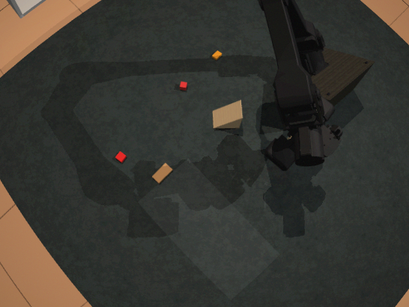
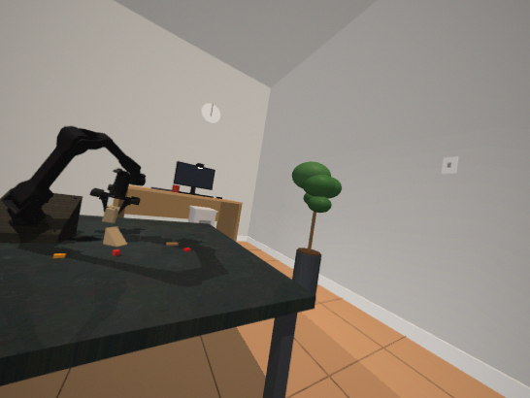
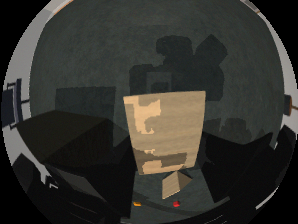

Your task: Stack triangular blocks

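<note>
One triangular block point(image 1: 228, 115) point(image 2: 114, 237) point(image 3: 176, 184) of pale wood lies loose on the dark table, with a sloped face showing. My gripper point(image 2: 112, 207) point(image 3: 162, 134) is shut on the other triangular block point(image 2: 110, 215) point(image 3: 172, 125) and holds it in the air above the table. In the top view the gripper is to the right of the loose block, and the arm hides nearly all of the held block. The two blocks are apart. The held block's sloped face cannot be made out clearly.
A red cube point(image 1: 183, 85) point(image 2: 115, 252) and an orange piece point(image 1: 216, 55) point(image 2: 59, 255) lie near the loose block. Another red cube point(image 1: 120, 156) point(image 2: 187, 249) and a flat tan block point(image 1: 162, 173) point(image 2: 172, 244) lie farther off. The wooden base box point(image 1: 342, 75) point(image 2: 70, 218) stands by the arm.
</note>
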{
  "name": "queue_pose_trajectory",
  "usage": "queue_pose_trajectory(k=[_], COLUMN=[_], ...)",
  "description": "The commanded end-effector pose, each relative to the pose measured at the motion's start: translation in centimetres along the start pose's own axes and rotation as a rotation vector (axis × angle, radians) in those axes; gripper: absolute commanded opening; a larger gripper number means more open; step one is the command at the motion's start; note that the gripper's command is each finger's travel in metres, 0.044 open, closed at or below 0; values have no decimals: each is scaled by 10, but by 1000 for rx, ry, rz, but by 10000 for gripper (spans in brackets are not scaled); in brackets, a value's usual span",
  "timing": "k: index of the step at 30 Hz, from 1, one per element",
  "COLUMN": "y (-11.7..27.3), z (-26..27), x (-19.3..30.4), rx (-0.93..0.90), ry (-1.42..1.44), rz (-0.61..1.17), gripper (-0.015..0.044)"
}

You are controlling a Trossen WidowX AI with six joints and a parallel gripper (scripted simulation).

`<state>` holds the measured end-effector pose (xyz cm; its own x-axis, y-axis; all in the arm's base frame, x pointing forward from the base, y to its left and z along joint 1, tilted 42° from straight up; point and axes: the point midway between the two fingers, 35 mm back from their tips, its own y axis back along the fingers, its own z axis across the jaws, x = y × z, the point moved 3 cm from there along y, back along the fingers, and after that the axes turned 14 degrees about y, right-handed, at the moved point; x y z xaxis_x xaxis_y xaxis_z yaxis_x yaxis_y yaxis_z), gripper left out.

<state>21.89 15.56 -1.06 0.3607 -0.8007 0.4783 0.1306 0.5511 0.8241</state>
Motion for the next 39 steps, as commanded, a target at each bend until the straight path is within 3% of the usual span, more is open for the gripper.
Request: queue_pose_trajectory(k=[1,21,39], y=[0,5,21], z=[0,1,-8], x=[-2,-11,15], rx=[9,16,29], ry=[148,794,766], rz=[38,191,183], gripper=[0,0,0])
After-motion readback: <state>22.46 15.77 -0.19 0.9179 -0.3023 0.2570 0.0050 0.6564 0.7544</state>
